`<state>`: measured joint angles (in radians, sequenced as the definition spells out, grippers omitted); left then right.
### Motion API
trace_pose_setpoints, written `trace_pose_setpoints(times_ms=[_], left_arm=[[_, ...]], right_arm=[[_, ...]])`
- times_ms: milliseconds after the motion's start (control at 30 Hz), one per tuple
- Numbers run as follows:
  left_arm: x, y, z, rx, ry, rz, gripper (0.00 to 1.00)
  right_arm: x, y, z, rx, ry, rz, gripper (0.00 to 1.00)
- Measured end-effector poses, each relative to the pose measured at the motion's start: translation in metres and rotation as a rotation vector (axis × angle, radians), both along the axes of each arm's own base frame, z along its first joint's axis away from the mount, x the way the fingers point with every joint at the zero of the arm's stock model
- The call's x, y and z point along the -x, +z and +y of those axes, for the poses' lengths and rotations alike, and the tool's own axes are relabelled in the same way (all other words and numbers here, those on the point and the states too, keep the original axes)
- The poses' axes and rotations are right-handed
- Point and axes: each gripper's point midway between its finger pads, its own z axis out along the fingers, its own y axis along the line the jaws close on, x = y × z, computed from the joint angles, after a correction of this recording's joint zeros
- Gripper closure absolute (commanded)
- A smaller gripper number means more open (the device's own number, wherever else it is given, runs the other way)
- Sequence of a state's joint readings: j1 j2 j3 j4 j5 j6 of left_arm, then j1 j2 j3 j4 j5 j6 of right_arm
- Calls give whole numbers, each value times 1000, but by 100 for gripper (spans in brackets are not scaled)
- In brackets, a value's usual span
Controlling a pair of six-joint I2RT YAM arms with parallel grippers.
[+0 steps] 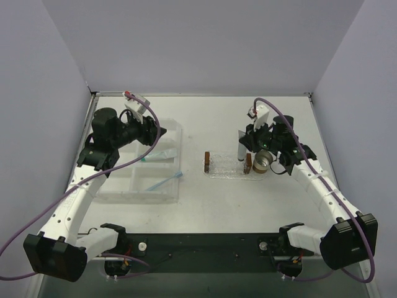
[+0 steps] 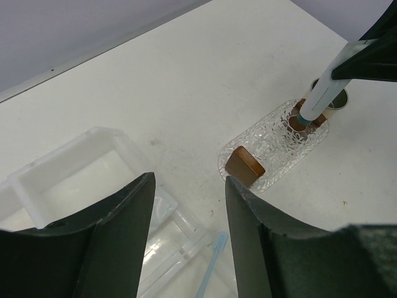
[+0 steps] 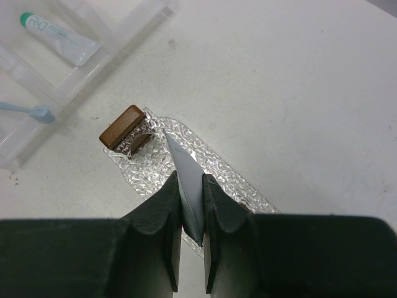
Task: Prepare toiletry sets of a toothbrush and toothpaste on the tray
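Slim pale-blue toothbrush (image 1: 165, 181) lies in the clear compartment box (image 1: 121, 183), left of centre, with a teal-capped tube (image 1: 160, 156) just behind. Centre frame sits the bumpy, sparkly oval tray (image 1: 226, 169). Right gripper (image 3: 191, 183) pinches a smooth grey-white toothpaste tube (image 3: 181, 158), cap down, over the tray. Left gripper (image 2: 189, 183) hovers above the box, fingers spread.

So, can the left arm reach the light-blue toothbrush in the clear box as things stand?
Probably yes. The left gripper is open above the clear compartment box, where the toothbrush lies uncovered. The right gripper is away at the tray, shut on a toothpaste tube, so it blocks nothing.
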<state>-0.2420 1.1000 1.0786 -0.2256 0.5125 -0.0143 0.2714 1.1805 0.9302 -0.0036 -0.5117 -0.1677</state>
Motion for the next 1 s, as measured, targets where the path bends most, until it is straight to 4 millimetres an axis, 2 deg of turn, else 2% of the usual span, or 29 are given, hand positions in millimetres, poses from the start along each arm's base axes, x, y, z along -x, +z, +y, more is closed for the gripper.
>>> trace_pose_setpoints(times_ms=[1000], left_arm=[[0, -10, 2, 3, -6, 17, 41]], right_arm=[[0, -12, -1, -32, -19, 17, 100]])
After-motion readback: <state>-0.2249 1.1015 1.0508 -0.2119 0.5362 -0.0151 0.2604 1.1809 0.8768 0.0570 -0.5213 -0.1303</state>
